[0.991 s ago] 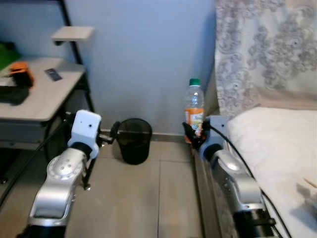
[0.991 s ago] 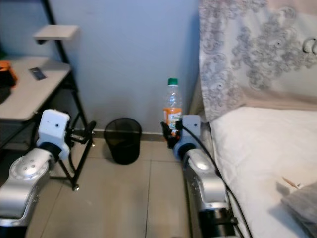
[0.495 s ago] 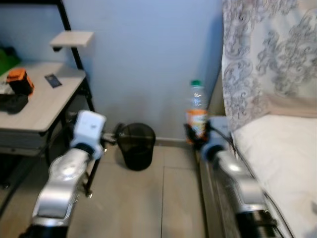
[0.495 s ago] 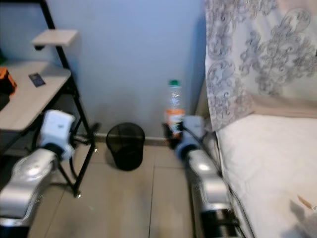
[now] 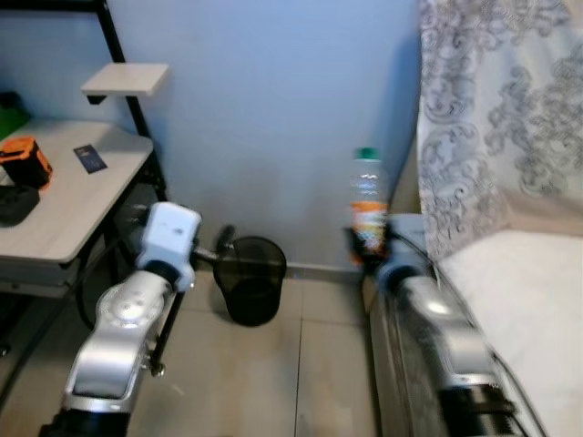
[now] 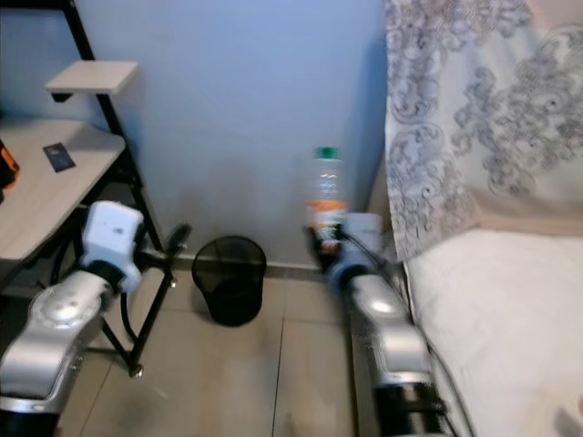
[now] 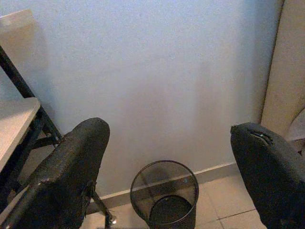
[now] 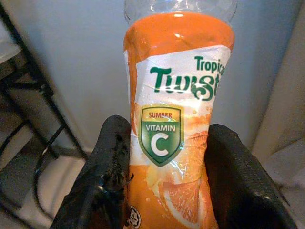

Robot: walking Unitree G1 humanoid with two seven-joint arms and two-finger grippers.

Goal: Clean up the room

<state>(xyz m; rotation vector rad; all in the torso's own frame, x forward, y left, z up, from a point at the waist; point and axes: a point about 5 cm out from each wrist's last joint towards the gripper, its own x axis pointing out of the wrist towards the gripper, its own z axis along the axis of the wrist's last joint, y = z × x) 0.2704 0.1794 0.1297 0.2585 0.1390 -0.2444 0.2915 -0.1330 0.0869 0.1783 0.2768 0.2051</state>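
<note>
Bottle in hand, robot edging toward the bin

The right gripper (image 8: 164, 176) stays clamped on the orange juice bottle (image 8: 177, 119), one finger on either side of its label, holding it upright. The left gripper (image 7: 167, 157) has its fingers spread wide, empty. Beyond and between those fingers stands the black mesh bin (image 7: 165, 193) against the blue wall (image 5: 273, 118). Over the last second the whole view has drawn nearer, so the robot is shifting, not the objects; dropping the bottle in the bin looks like the next step.
</note>
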